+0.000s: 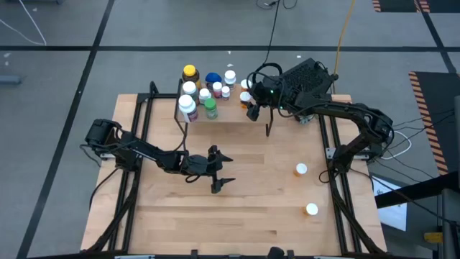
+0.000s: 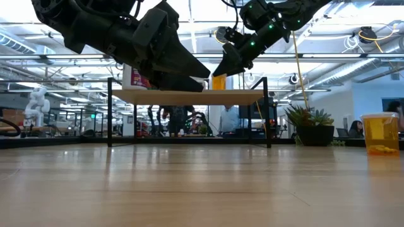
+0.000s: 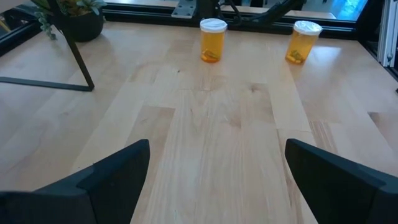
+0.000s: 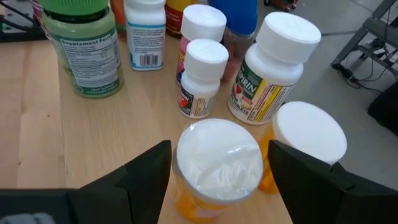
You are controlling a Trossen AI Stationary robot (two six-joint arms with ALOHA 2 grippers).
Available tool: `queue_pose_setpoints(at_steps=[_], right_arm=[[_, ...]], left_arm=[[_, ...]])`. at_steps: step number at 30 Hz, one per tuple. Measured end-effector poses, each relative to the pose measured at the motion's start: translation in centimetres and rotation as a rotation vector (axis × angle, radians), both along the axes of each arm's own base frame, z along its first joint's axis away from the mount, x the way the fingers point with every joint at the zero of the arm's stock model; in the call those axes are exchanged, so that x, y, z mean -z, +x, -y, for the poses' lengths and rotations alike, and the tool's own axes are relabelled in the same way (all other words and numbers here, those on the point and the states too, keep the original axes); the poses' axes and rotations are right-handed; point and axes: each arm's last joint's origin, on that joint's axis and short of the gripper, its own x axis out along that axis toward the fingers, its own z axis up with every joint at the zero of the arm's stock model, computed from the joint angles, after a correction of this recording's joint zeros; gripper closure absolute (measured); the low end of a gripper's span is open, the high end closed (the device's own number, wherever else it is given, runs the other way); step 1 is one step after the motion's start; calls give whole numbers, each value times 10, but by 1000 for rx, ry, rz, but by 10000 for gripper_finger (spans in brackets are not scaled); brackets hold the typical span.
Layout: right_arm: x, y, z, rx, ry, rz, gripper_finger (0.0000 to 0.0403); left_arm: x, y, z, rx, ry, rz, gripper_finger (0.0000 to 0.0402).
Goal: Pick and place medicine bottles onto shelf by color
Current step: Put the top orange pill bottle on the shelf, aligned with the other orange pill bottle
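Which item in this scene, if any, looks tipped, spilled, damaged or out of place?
Nothing stands out. The bottles on the shelf stand upright, as do the two orange bottles left on the table. The right gripper has an orange bottle between its fingers above the shelf; the left gripper waits open.

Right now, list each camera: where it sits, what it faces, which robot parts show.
High: overhead, straight down; both arms, shelf.
Low: tabletop height, level; shelf, arms entering from above.
Left wrist: on the left arm, facing two orange bottles; own open left gripper.
Right wrist: right gripper around a white-capped orange bottle above shelf.
Shared: high and low both show the shelf.
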Motion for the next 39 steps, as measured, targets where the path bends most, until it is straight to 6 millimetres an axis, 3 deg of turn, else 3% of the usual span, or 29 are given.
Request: queue_pose_setpoints(at_steps=[3,9,15,20,28,32,39], right_arm=[[-2,0,-2,-8,-11,0,140],[-24,-10,-11,-25,-52,50,140],[-49,-34,-47,-80,-1,13,140],[-43,-57,-94,-121,189,-188,140],[-39,-83,-166,-32,278,-354,140],[-32,-96,-184,43,384,-449,140],[-23,-121,-194,238,465,-639,137]], left_arm=[[0,0,0,0,0,0,23],[0,0,0,0,0,0,23],[1,-1,0,0,1,-13,23],[3,-2,5,11,-3,-27,23],[-1,-1,7,23,0,11,23],[-2,-1,7,23,-3,24,23],[-3,0,8,23,-6,35,23]])
